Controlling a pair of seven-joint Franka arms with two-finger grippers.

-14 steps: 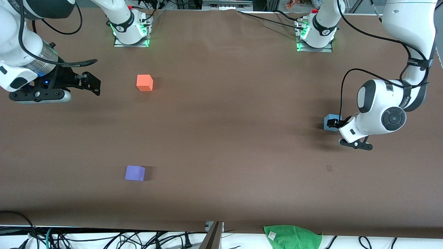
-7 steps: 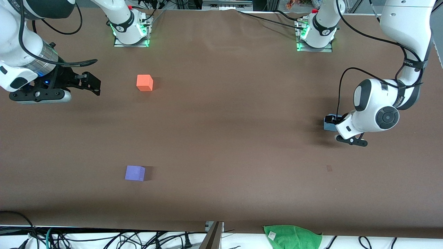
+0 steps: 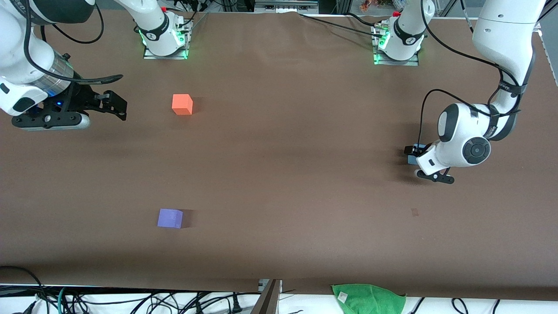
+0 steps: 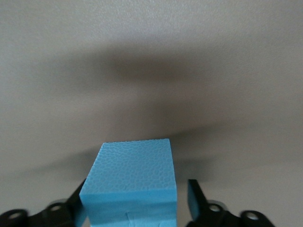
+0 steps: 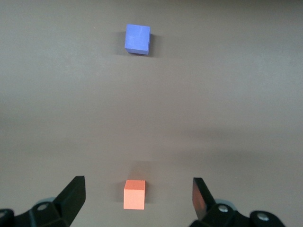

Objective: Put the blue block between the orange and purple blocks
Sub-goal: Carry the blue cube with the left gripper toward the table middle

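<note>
The blue block (image 3: 411, 159) rests on the brown table near the left arm's end, mostly hidden by the left arm's hand. My left gripper (image 3: 414, 155) is low over it. In the left wrist view the blue block (image 4: 130, 182) sits between the open fingers of the left gripper (image 4: 136, 195), one finger against it and the other with a small gap. The orange block (image 3: 182, 104) and the purple block (image 3: 170, 218) stand toward the right arm's end, the purple one nearer the front camera. My right gripper (image 3: 114, 107) waits open and empty high above the table, the orange block (image 5: 134, 194) far below it; the purple block (image 5: 138, 39) also shows there.
A green cloth (image 3: 369, 298) lies at the table's front edge. Cables run along that edge. The two arm bases (image 3: 165, 40) (image 3: 397, 43) stand at the back edge. A small dark mark (image 3: 414, 212) is on the table nearer the front camera than the blue block.
The left arm's hand has shifted toward the right arm's end over the blue block and hides more of it. The block has not moved. The right arm has not moved.
</note>
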